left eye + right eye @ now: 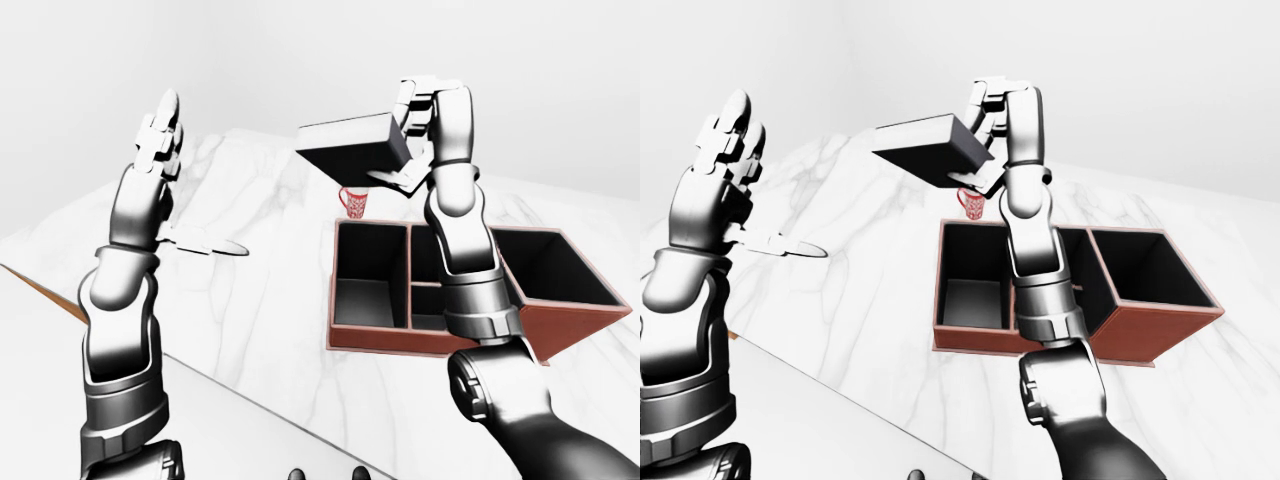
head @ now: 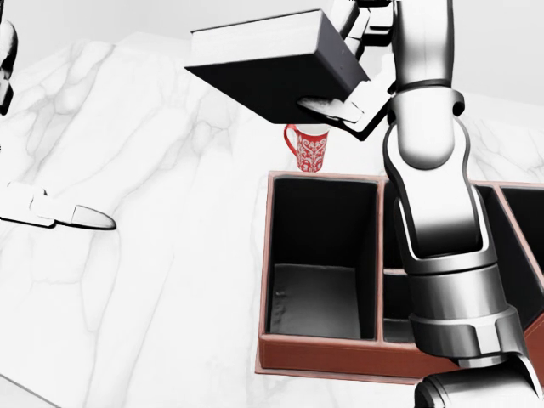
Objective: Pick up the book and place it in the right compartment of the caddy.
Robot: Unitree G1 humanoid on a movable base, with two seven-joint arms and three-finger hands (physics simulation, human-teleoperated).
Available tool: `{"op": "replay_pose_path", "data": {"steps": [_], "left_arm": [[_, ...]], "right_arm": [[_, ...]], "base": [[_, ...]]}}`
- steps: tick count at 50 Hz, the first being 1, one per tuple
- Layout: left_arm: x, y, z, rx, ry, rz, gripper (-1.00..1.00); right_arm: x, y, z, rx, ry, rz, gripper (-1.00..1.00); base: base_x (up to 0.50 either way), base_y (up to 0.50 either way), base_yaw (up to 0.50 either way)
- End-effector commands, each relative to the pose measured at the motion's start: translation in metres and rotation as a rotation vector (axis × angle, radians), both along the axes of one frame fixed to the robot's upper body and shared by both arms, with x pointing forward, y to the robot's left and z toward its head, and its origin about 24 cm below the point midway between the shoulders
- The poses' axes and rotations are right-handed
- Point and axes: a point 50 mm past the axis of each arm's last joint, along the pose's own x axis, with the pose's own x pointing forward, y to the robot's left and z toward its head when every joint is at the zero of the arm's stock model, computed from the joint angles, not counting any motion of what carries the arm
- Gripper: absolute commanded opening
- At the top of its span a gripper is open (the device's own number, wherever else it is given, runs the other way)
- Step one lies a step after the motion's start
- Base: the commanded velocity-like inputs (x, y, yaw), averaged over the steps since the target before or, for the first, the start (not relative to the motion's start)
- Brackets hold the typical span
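Note:
A dark grey book (image 2: 263, 76) with pale page edges hangs tilted in the air. It is above the upper left corner of the red-brown caddy (image 2: 323, 357). My right hand (image 2: 344, 68) is shut on the book's right end, fingers over the top and thumb under it. The caddy's dark left compartment (image 1: 368, 270) lies below the book. The large right compartment (image 1: 550, 265) is further right, past my right forearm. My left hand (image 1: 160, 130) is raised high at the left, open and holding nothing.
A red patterned mug (image 2: 310, 149) stands on the white marble table (image 2: 170, 280) just above the caddy's left compartment. A pale flat pointed shape (image 2: 59, 212) sits beside my left arm. The table's near edge (image 1: 200, 375) runs diagonally across the bottom left.

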Motion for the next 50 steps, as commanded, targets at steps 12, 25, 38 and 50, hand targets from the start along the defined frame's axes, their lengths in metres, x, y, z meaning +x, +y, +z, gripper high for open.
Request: {"op": "replay_pose_path", "data": {"steps": [12,25,38,50], "left_arm": [[0.01,0.004,-0.042,-0.235,0.119,0.036,1.0],[0.013,0.004,-0.057,-0.281,0.166,0.055,1.0],[0.014,0.005,-0.056,-0.314,0.161,0.056,1.0],[0.014,0.004,-0.057,-0.306,0.164,0.055,1.0]], "right_arm": [[-0.003,-0.022,0.029,0.05,-0.091,-0.072,-1.0],[-0.008,-0.046,0.04,0.082,-0.132,-0.121,-1.0],[-0.016,-0.086,0.035,0.099,-0.128,-0.219,-1.0],[-0.019,-0.112,0.027,0.133,-0.101,-0.271,-1.0]], "base": [[0.0,0.0,0.0],[0.0,0.0,0.0],[0.0,0.0,0.0],[0.0,0.0,0.0]]}}
